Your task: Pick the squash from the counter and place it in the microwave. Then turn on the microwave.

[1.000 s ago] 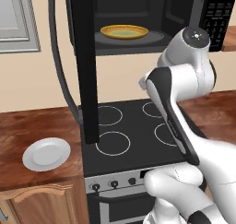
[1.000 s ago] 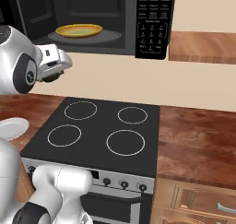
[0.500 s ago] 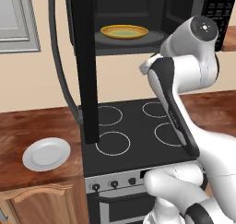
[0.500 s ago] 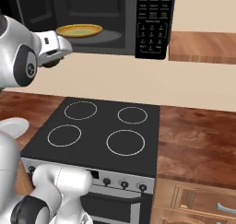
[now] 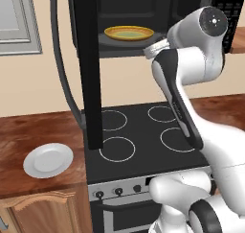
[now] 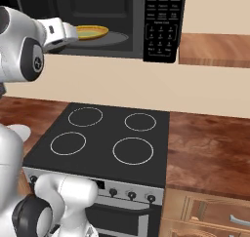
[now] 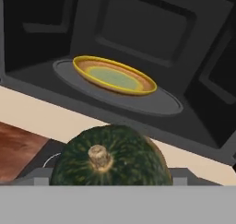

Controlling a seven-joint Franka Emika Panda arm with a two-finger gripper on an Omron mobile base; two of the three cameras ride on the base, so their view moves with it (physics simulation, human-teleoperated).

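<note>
Squash (image 7: 110,156) before open microwave (image 7: 198,94) holding plate (image 7: 114,75).

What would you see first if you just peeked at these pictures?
Probably the dark green squash, held up close between the robot's fingers right in front of the open microwave. Inside, a yellow plate sits on the round grey tray. Below is a black stove, with a white plate on the wooden counter.

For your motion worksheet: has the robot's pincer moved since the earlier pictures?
Yes. The pincer, holding the dark green round squash, rose towards the black microwave's open cavity, nearing the yellow plate inside.
</note>
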